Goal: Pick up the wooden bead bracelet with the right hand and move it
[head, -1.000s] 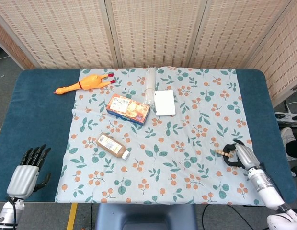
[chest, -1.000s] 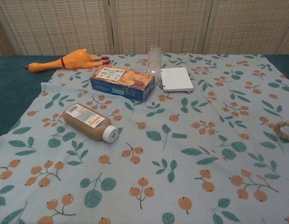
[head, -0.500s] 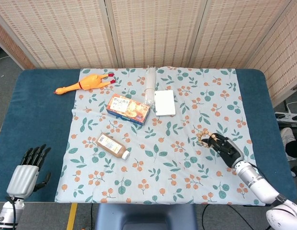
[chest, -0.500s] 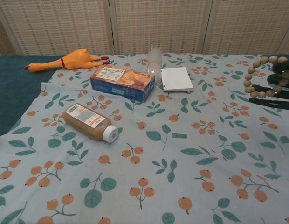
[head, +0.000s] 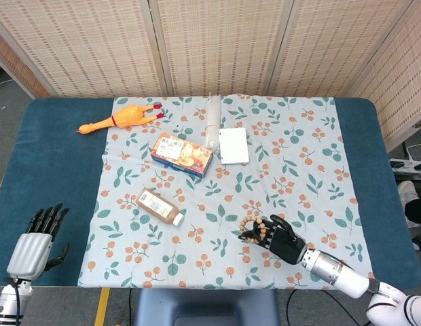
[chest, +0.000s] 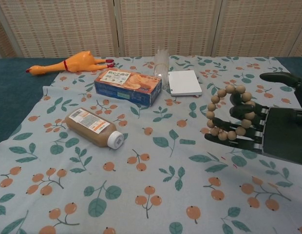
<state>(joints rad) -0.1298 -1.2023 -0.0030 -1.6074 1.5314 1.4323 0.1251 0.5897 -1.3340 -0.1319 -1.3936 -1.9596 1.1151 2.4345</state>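
The wooden bead bracelet [head: 252, 226] [chest: 224, 113] is a loop of pale round beads, lifted off the floral cloth. My right hand [head: 281, 238] [chest: 268, 129], black, holds it looped over its fingers above the cloth's near centre-right part. My left hand [head: 38, 243], grey with black fingers, hovers over the table's near left corner with its fingers apart and nothing in them; the chest view does not show it.
On the floral cloth [head: 292, 142] lie a brown bottle [head: 159, 207] [chest: 94, 127], a blue snack box [head: 181, 154] [chest: 127, 87], a white flat box [head: 233, 145] [chest: 184, 82] and a clear plastic bottle [head: 212, 121]. A rubber chicken [head: 121, 118] [chest: 70, 62] lies at the far left.
My right hand has carried the bracelet from the cloth's right edge leftward and nearer, toward the near middle. The left hand has barely moved.
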